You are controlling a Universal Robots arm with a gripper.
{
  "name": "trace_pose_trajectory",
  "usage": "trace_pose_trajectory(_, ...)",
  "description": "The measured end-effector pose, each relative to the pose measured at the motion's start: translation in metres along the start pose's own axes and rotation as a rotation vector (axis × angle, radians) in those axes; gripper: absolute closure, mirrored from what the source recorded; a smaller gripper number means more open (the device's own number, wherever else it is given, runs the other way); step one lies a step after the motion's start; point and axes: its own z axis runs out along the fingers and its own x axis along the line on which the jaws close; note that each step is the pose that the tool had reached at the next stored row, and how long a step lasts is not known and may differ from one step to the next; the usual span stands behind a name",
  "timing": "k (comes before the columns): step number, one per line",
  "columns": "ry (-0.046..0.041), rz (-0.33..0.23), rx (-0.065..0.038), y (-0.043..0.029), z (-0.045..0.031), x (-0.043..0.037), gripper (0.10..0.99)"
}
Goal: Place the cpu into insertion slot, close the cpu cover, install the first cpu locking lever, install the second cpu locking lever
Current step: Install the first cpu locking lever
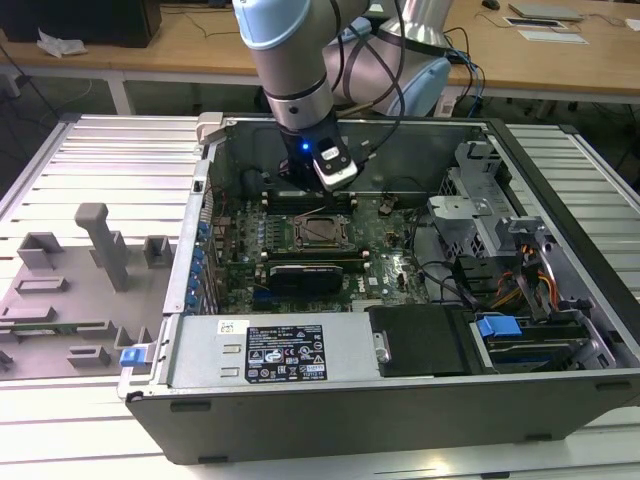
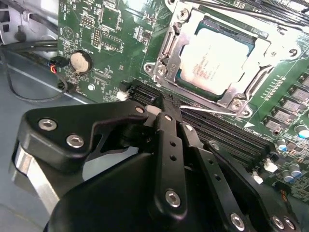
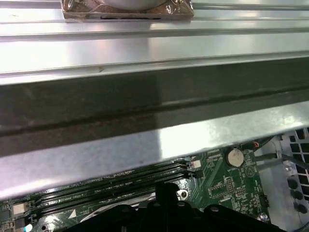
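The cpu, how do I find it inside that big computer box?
Look in the open computer case at the green motherboard. Near its middle sits a silver metal frame; the cpu is the flat, pale silvery square inside, unlike the long black memory slots beside it.

A pale silvery-tan square cpu point(image 2: 217, 60) sits flat in the motherboard's dark, silver-rimmed insertion slot point(image 2: 231, 31). The thin silver windowed cpu cover point(image 2: 256, 72) lies flat around it.

A green motherboard point(image 3: 231, 186) is being shown beside the computer case's silver wall point(image 3: 145, 140), with long black memory slots point(image 3: 111, 181) lying along that wall. A round coin battery point(image 3: 235, 156) sits near the board's edge, and the black gripper point(image 3: 166, 191) is being held close to the slots.
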Motion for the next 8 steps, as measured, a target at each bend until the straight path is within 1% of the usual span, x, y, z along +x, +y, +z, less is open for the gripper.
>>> trace_pose_trajectory(3, -0.0021, 0.012, 0.003, 0.0005, 0.0006, 0.0006, 0.980)
trace_pose_trajectory(8, -0.0058, 0.029, 0.008, 0.0007, 0.0014, 0.0052, 0.980)
